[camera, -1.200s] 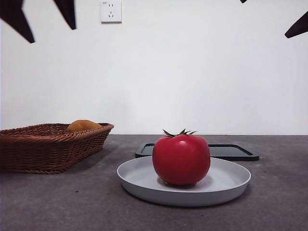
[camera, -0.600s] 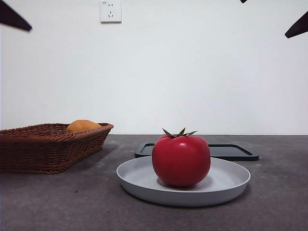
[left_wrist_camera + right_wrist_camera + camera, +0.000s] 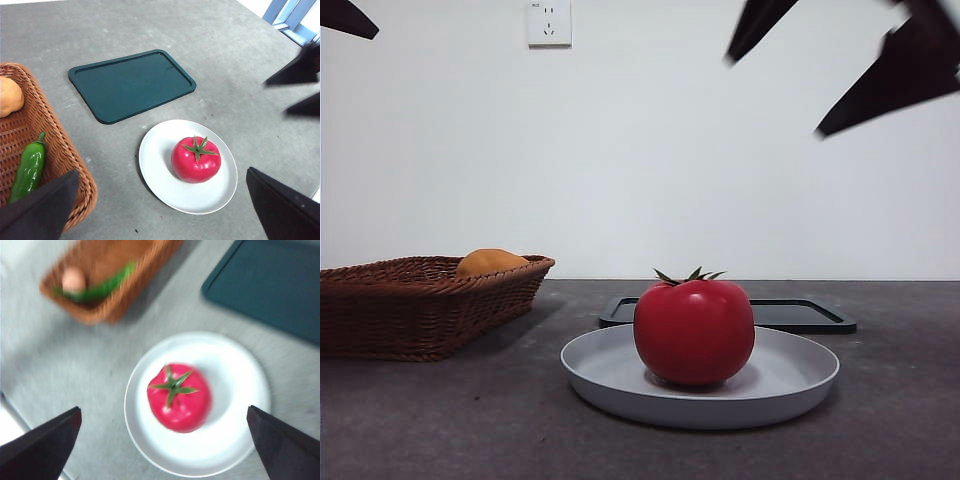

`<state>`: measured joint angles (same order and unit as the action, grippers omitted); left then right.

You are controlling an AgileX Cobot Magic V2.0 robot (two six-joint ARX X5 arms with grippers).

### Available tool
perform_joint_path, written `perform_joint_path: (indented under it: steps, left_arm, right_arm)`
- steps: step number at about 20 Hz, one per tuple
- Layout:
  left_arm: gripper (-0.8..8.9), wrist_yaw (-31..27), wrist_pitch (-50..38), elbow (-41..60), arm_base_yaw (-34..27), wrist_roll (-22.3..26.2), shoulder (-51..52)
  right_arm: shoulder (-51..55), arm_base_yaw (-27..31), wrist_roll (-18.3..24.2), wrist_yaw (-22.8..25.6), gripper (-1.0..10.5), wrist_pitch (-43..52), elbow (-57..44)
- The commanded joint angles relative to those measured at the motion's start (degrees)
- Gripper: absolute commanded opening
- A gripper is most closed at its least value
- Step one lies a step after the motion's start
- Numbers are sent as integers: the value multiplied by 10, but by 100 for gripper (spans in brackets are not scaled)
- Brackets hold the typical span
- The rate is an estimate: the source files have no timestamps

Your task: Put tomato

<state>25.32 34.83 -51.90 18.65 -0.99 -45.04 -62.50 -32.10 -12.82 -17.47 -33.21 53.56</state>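
The glossy red tomato with a green stem sits on a light grey plate in the middle of the table. It also shows in the left wrist view and, blurred, in the right wrist view. My right gripper is open and empty, high above the tomato and a little to its right; in its own view the jaws stand wide on either side of the tomato. My left gripper is open and empty, held high, and shows only as a black tip at the front view's top left corner.
A dark green tray lies behind the plate. A brown wicker basket at the left holds an orange-yellow fruit and a green pepper. The table top is grey.
My right gripper has swung in from the top right corner to above the tomato. The left gripper has drawn back towards the top left corner. The tomato stays on the plate.
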Motion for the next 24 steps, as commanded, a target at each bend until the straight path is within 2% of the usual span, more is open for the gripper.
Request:
perform_joint_path:
  steps: [1, 6, 9, 13, 19, 21, 24]
  left_arm:
    - [630, -2, -4, -8, 2, -3, -2]
    - [630, -2, -4, -8, 2, -3, -2]
    - [630, -2, -4, -8, 2, -3, -2]
    - [630, -2, -3, -8, 2, -3, -2]
    - [630, -2, -3, -8, 2, -3, -2]
    - [630, -2, -3, -8, 2, -3, -2]
    - [630, -2, -3, -8, 2, -3, -2]
  right_arm:
    - [-66, -31, 16, 20, 614, 7, 28]
    - [-195, -57, 44, 32, 616, 11, 66]
    - [-252, -68, 57, 63, 661, 23, 73]
    - [-299, -75, 62, 92, 684, 62, 73]
    - [-342, -80, 59, 90, 682, 73, 73]
    - [-349, -81, 56, 90, 660, 64, 73]
    - [-354, -81, 53, 89, 553, 44, 73]
